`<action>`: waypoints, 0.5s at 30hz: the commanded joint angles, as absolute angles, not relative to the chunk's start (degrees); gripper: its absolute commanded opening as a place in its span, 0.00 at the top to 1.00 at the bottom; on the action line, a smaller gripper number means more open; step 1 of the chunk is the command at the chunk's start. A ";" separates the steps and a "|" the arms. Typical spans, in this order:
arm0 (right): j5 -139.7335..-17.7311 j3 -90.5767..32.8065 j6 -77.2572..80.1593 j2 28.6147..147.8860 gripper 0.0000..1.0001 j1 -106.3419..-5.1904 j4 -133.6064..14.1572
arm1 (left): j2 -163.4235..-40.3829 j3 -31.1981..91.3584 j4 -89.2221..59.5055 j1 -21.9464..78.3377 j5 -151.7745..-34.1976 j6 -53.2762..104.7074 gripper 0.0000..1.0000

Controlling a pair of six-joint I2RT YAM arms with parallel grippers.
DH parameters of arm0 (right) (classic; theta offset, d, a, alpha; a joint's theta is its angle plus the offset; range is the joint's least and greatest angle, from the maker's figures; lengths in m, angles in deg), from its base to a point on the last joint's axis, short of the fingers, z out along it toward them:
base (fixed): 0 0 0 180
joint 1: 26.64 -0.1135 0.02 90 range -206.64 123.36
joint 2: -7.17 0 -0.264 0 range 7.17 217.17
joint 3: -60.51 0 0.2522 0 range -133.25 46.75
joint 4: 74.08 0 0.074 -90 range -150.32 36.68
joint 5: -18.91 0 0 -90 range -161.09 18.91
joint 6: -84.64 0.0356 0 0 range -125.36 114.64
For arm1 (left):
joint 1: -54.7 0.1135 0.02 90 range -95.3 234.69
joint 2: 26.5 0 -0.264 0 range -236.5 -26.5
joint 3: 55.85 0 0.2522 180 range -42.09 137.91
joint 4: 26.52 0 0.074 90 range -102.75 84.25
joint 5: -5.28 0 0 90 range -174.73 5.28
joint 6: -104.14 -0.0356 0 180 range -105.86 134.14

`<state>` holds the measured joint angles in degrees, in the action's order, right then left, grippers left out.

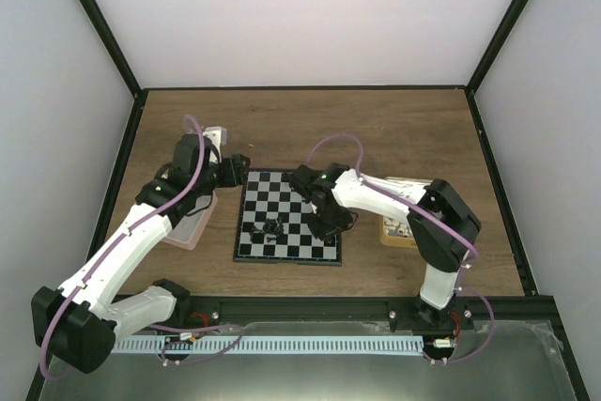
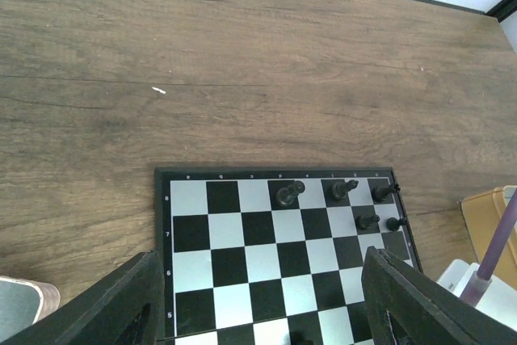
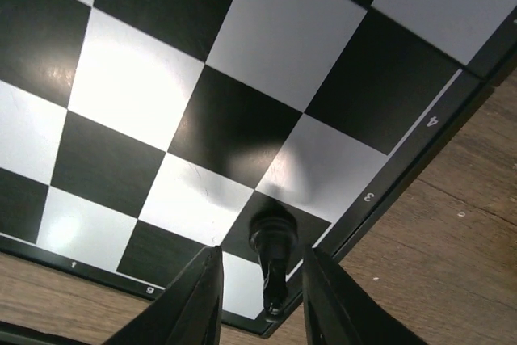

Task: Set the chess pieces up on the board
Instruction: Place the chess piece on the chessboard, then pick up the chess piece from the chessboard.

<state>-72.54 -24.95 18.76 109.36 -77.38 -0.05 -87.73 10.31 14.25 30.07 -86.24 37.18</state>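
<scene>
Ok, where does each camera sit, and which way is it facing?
Top external: above and behind the robot, looking down at the board; left arm and right arm show.
Left wrist: over the board, looking past five black pieces to bare table; the open left tool frames the bottom.
Right wrist: close above the board's edge; a black piece sits inside the right tool.
Shared: all show the board.

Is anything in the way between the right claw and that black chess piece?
No, nothing visible. The black piece sits right between the right gripper's open fingers, near the board's edge.
</scene>
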 commanded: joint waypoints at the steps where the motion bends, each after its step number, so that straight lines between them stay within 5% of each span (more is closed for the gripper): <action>1: -72.46 -26.87 18.75 109.01 0.70 -77.79 -0.38 | -87.43 10.33 14.76 30.44 -85.42 35.41 0.31; 15: -73.29 -20.95 20.77 106.30 0.75 -78.05 -2.53 | -88.18 9.74 13.73 30.45 -86.02 36.02 0.31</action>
